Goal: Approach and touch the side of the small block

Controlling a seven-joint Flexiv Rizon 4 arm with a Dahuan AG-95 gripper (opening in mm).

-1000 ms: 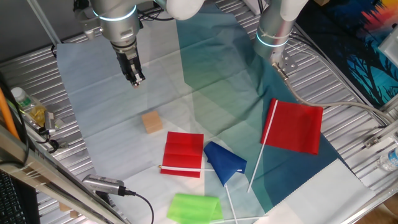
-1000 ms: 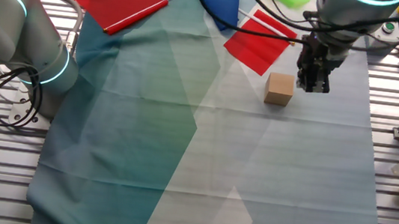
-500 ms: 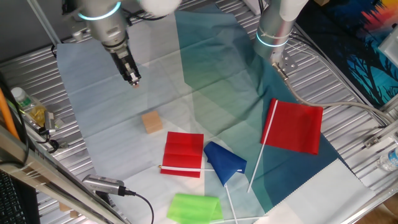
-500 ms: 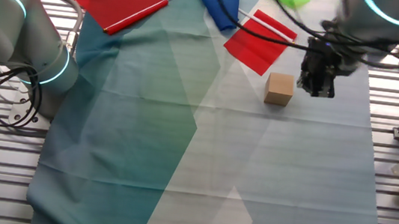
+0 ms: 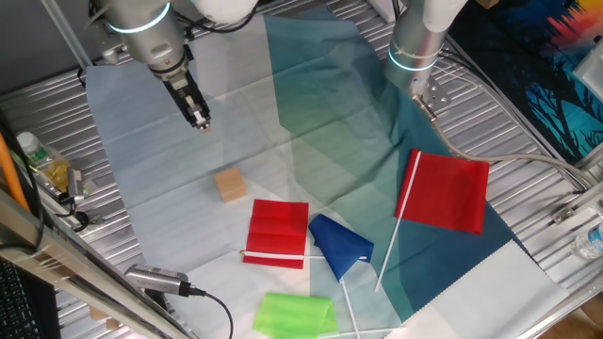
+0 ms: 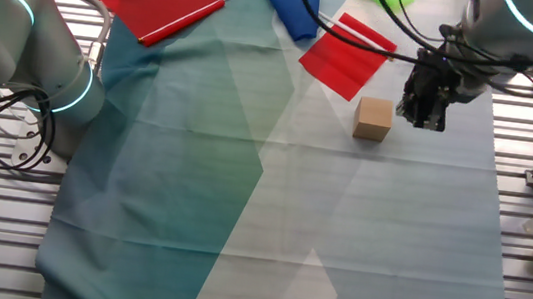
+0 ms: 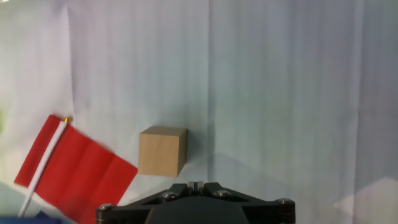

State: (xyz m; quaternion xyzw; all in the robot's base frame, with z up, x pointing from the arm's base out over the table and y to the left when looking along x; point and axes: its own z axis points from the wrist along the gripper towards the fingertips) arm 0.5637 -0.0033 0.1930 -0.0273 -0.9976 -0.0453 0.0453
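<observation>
The small block (image 5: 229, 185) is a plain tan wooden cube on the pale cloth; it also shows in the other fixed view (image 6: 374, 118) and in the hand view (image 7: 162, 150). My gripper (image 5: 200, 121) hangs tilted above the cloth, behind the block and apart from it, with its fingers closed together and nothing between them. In the other fixed view the gripper (image 6: 426, 117) is just right of the block, not touching it. In the hand view the gripper (image 7: 196, 185) is at the bottom edge and the block lies just ahead, slightly left.
A small red flag (image 5: 277, 233) lies next to the block, with a blue flag (image 5: 339, 247), a green flag (image 5: 294, 314) and a large red flag (image 5: 447, 191) further off. A second arm's base (image 5: 416, 47) stands at the back. A bottle (image 5: 40, 158) lies at the left edge.
My gripper has stayed in place but has tilted. The block and flags have not moved.
</observation>
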